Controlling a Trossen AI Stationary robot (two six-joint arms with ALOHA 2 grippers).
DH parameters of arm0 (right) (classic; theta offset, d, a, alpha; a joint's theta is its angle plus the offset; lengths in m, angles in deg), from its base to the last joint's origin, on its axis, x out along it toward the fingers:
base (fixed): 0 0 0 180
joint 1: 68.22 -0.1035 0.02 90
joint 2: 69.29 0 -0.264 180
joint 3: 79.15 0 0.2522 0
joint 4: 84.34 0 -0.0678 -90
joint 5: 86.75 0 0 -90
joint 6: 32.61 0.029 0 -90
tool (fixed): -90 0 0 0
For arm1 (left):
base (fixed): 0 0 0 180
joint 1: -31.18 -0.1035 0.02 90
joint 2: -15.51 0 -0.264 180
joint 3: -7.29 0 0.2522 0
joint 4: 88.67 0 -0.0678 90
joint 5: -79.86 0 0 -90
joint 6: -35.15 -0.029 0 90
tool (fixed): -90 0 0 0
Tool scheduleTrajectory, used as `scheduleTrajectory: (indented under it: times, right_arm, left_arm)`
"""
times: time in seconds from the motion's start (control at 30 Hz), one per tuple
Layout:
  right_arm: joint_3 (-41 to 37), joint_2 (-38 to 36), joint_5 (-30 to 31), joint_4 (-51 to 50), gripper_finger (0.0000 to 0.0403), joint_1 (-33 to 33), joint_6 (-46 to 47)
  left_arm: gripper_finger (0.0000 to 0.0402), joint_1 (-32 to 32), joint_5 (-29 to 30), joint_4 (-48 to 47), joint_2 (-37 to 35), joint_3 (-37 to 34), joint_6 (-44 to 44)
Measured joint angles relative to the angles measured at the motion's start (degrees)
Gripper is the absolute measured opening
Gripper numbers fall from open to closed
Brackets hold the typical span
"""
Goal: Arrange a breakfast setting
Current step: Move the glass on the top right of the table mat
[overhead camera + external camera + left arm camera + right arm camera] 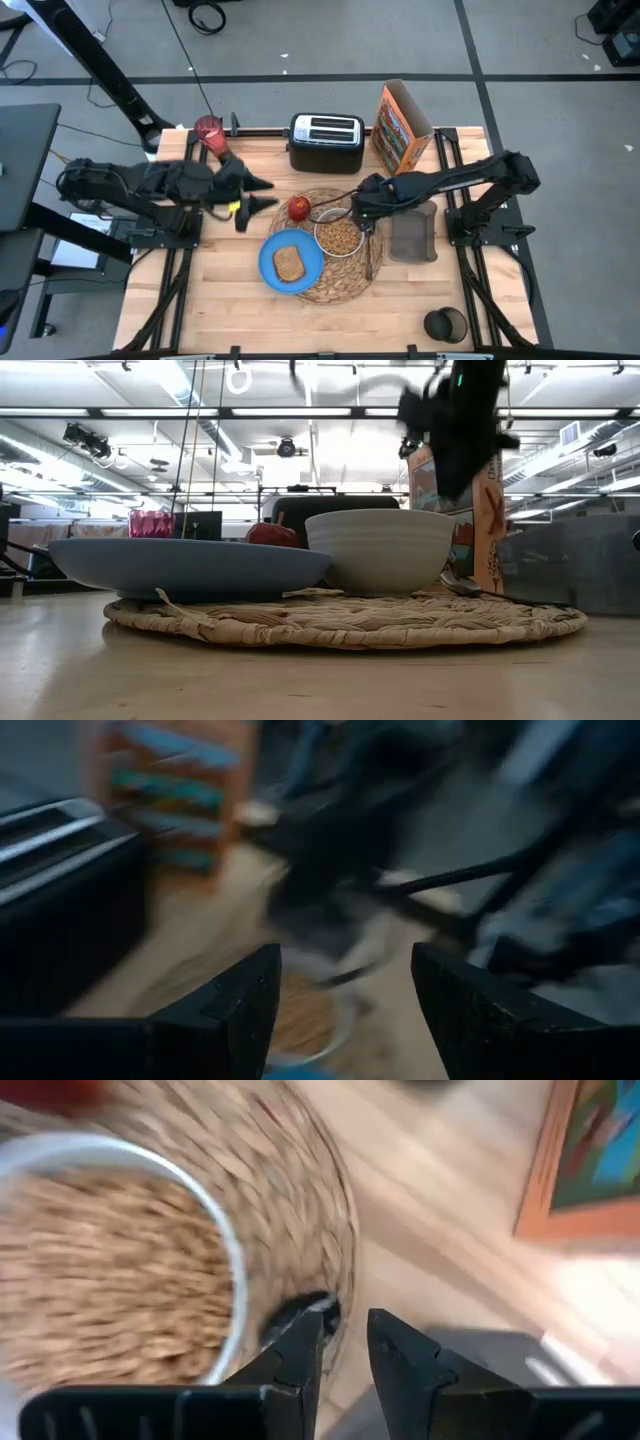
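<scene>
2 arms show from above: right gripper (366, 213) moves at the 3 o'clock edge of the white bowl (339, 238) on the straw placemat (345, 285), over the spoon (371, 250); left gripper (262, 194) moves fast at 9 o'clock, the pink cup (208, 128) behind it.

Low view: the spoon's bowl end (462, 586) and dark handle show beside the bowl.

Right wrist: jaws barely parted, holding nothing I can see. Left wrist: jaws apart, empty.

I judge the spoon just placed; next, fetching the cup.
</scene>
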Motion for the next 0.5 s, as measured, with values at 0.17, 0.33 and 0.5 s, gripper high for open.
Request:
scheduleTrajectory:
  times: [0.17,0.33,0.5]
  right_arm:
    - [5.8,-5.8,5.8,-1.6,0.0109,-5.2,-1.2]
    - [8.7,-12.1,13.0,0.1,0.0130,-12.4,-3.2]
    - [8.8,-17.8,12.2,7.7,0.0141,-16.9,-12.1]
  left_arm:
    - [0.0231,-7.5,0.2,-19.7,0.0,6.9,1.2]
    - [0.0231,-19.5,1.7,-38.1,0.5,11.0,3.9]
    - [0.0231,-34.8,1.0,-44.9,4.3,11.0,3.0]
